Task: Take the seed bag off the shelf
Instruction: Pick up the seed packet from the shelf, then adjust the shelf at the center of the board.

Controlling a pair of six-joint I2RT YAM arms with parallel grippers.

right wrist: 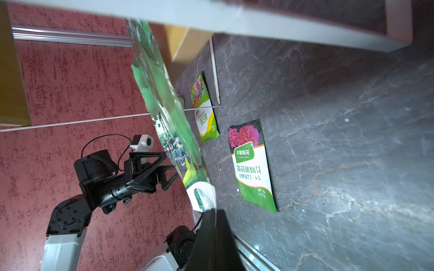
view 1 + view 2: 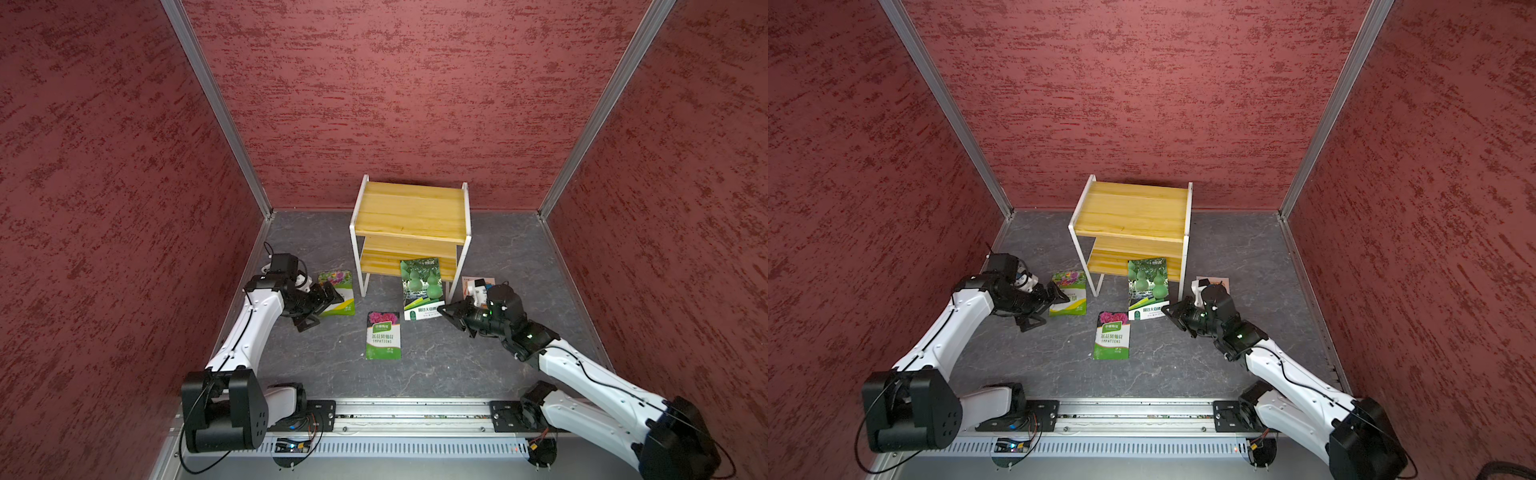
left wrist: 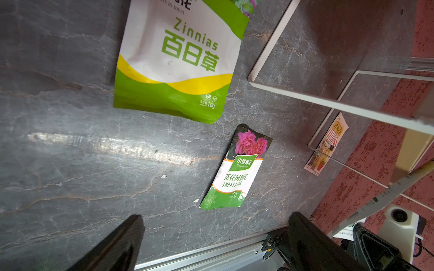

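The shelf [image 2: 409,212] [image 2: 1133,212] stands at the back of the table, a white frame with two yellowish boards. A dark green seed bag [image 2: 422,286] [image 2: 1147,286] with gourds printed on it slants down from the lower board's front edge. My right gripper [image 2: 444,309] [image 2: 1166,309] [image 1: 215,212] is shut on that bag's white lower corner; the right wrist view shows the seed bag [image 1: 164,98] nearly edge-on. My left gripper [image 2: 328,297] [image 2: 1059,293] [image 3: 215,215] hangs open and empty left of the shelf.
A green and white Zinnias bag [image 2: 343,307] [image 3: 178,58] lies flat beside the left gripper. An Impatiens bag [image 2: 384,336] [image 2: 1113,336] [image 1: 252,166] lies in the middle of the table. An orange and white packet [image 2: 478,282] [image 3: 328,140] lies right of the shelf.
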